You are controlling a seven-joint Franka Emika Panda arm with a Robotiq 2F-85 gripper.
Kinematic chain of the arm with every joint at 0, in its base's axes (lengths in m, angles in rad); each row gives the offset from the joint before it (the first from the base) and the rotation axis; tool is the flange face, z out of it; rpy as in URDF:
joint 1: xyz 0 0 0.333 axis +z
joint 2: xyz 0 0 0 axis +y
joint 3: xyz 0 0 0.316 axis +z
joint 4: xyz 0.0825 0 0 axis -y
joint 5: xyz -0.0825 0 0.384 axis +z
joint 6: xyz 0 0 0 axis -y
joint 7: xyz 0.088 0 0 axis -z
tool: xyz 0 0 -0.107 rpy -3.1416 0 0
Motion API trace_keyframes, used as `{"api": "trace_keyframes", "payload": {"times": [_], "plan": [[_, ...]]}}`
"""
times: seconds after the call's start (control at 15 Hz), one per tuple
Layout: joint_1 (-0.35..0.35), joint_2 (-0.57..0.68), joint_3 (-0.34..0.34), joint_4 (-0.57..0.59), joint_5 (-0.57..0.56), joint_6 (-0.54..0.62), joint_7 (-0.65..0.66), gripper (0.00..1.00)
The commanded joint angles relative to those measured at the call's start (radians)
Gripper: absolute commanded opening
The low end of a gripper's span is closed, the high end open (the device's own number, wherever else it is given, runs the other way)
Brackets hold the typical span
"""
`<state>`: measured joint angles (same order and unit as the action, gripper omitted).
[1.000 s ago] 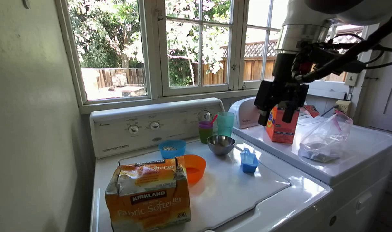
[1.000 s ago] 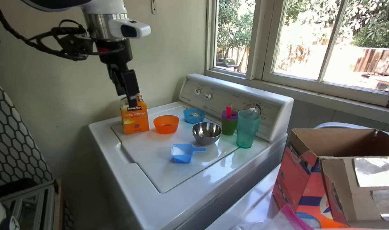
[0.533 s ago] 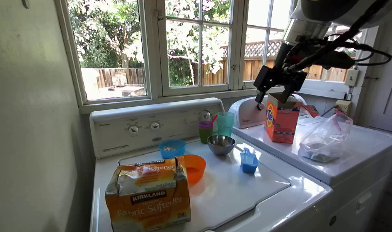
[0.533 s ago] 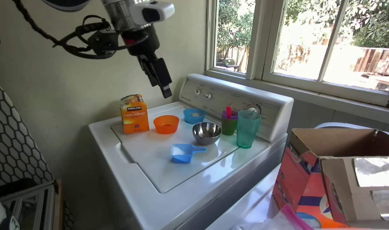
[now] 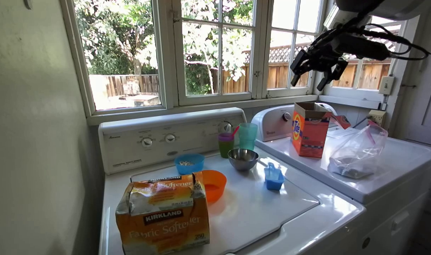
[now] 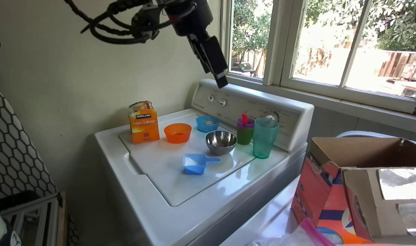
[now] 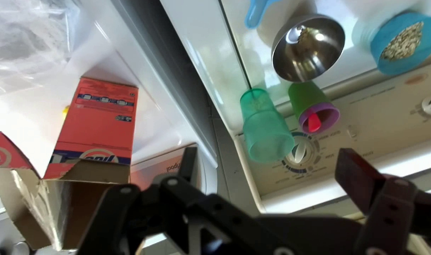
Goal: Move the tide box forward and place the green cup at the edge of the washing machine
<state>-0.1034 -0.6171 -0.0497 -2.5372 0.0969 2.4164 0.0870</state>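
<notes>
The tide box [image 5: 309, 139] stands upright with its top open on the neighbouring white appliance; it also shows in an exterior view [image 6: 317, 200] and at the left of the wrist view [image 7: 98, 118]. The green cup [image 5: 248, 137] stands upright at the back corner of the washing machine [image 5: 261, 202], beside the control panel; it shows in an exterior view [image 6: 264, 139] and between the fingers in the wrist view [image 7: 264, 124]. My gripper [image 5: 307, 85] is open and empty, tilted, high above the appliances; it also shows in an exterior view [image 6: 220, 81] and the wrist view [image 7: 266, 161].
A small green cup with a purple rim [image 6: 245, 133] and a metal bowl [image 6: 221, 142] stand near the green cup. A blue scoop [image 6: 196, 164], blue bowl [image 6: 208, 123], orange bowl [image 6: 177, 133] and Kirkland box [image 6: 144, 124] share the lid. A plastic bag [image 5: 357, 156] lies beside the tide box.
My gripper has risen and tilted, moving away from in front of the tide box in an exterior view and toward the window side. The box, cups and bowls have not moved.
</notes>
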Motion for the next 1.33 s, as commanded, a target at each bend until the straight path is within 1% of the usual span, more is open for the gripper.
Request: {"api": "trace_keyframes", "payload": {"times": [0.0, 0.13, 0.2, 0.4, 0.53, 0.67, 0.73, 0.8, 0.93, 1.0, 1.07, 1.2, 1.27], "plan": [[0.0, 0.009, -0.012, 0.018, 0.0, -0.002, 0.009, 1.0], [-0.002, 0.019, -0.016, 0.033, 0.003, -0.002, 0.017, 1.0], [-0.027, 0.039, 0.0, 0.037, -0.011, 0.04, 0.058, 1.0], [-0.087, 0.115, -0.018, 0.103, -0.006, 0.122, 0.147, 1.0], [-0.139, 0.185, -0.023, 0.165, -0.019, 0.154, 0.202, 1.0], [-0.208, 0.268, -0.014, 0.248, -0.069, 0.167, 0.27, 1.0], [-0.242, 0.312, -0.007, 0.295, -0.104, 0.154, 0.313, 1.0], [-0.277, 0.346, 0.004, 0.342, -0.158, 0.126, 0.36, 1.0], [-0.321, 0.424, 0.015, 0.435, -0.264, 0.104, 0.473, 1.0], [-0.331, 0.47, 0.012, 0.495, -0.311, 0.073, 0.53, 1.0], [-0.327, 0.503, 0.003, 0.54, -0.349, 0.04, 0.57, 1.0], [-0.294, 0.558, -0.025, 0.623, -0.406, -0.08, 0.614, 1.0], [-0.263, 0.482, -0.061, 0.516, -0.349, 0.024, 0.542, 1.0]]}}
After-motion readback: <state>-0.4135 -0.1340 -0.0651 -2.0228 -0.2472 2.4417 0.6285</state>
